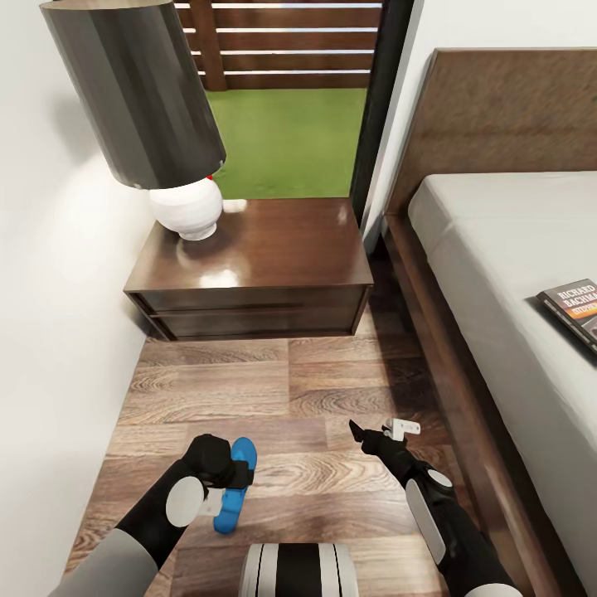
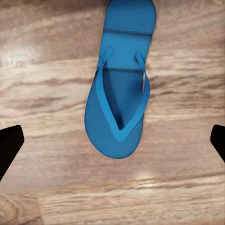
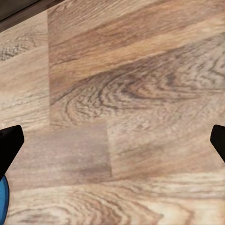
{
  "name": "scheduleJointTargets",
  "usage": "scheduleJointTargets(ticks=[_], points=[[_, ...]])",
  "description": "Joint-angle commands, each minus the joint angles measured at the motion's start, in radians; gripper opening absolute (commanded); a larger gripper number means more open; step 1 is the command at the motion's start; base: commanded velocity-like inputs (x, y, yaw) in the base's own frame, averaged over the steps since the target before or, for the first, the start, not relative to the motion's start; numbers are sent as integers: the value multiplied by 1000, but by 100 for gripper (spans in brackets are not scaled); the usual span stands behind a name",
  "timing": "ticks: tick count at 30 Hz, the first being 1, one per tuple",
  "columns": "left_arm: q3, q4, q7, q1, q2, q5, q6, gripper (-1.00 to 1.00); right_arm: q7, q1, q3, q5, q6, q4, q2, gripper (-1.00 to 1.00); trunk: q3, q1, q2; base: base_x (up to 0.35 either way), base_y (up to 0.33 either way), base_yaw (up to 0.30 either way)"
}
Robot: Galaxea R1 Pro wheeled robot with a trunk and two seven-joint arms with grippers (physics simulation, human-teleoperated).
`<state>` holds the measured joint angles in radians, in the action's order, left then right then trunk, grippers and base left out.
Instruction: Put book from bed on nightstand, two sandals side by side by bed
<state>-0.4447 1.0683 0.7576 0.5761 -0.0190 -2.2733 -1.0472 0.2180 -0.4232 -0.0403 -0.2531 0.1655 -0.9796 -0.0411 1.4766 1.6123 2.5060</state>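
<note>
Head view: the left claw (image 1: 222,474) hung directly over a blue sandal (image 1: 235,485) lying flat on the plank floor (image 1: 274,390), well apart from the bed (image 1: 497,249); the book (image 1: 576,311) lay on the mattress near its edge; the nightstand (image 1: 253,265) stood between wall and bed, a lamp (image 1: 157,116) at its back corner (the front of its top looked bare). The right claw (image 1: 377,433) hovered above bare floor near the bed frame.
Left wrist view: claw spread wide, holding nothing; the sandal (image 2: 121,89) lay between the fingers (image 2: 9,145), strap side up.
Right wrist view: claw spread, empty, over wood floor (image 3: 122,103); a sliver of blue (image 3: 2,201) showed at the frame edge (probably a sandal).
Step well done: I would descend straight and pinch across the narrow width.
Room: open floor lay between the sandal and the bed frame; the wall crowded the left arm.
</note>
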Motion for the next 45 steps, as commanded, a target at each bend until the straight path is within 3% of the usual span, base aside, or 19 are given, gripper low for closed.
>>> scheduleJointTargets(ticks=[1, 11, 15, 20, 29, 37, 45], points=[[-3, 1, 8, 1, -1, 6, 0, 100, 6, 0, -4, -9, 8, -1, -1, 100, 1, 0, 0, 0, 0, 0], [-3, 2, 7, 1, -2, 6, 0, 100, 6, 0, -5, -9, 8, -2, 1, 100, 1, 0, 0, 0, 0, 0], [-3, 3, 6, 1, -3, 6, 0, 100, 6, 0, -6, -9, 8, -2, 1, 100, 16, 2, 1, 0, 0, 0], [-6, 4, 5, 1, -1, 6, 0, 100, 6, 0, -7, -8, 8, -2, 4, 100, 16, 2, 1, 0, 0, 0], [-37, 4, 5, 1, -2, 6, 0, 100, 6, 0, -7, -8, 8, -2, 4, 100, 16, 2, 1, 0, 0, 0], [-40, 4, 4, 1, -3, 7, 0, 100, 6, 0, -7, -9, 8, -2, 4, 100, 47, 5, 3, 0, 0, 0], [-40, 4, 4, 1, -3, 7, 0, 100, 6, 0, -7, -9, 9, -2, 4, 100, 47, 5, 3, 0, 0, 0]])
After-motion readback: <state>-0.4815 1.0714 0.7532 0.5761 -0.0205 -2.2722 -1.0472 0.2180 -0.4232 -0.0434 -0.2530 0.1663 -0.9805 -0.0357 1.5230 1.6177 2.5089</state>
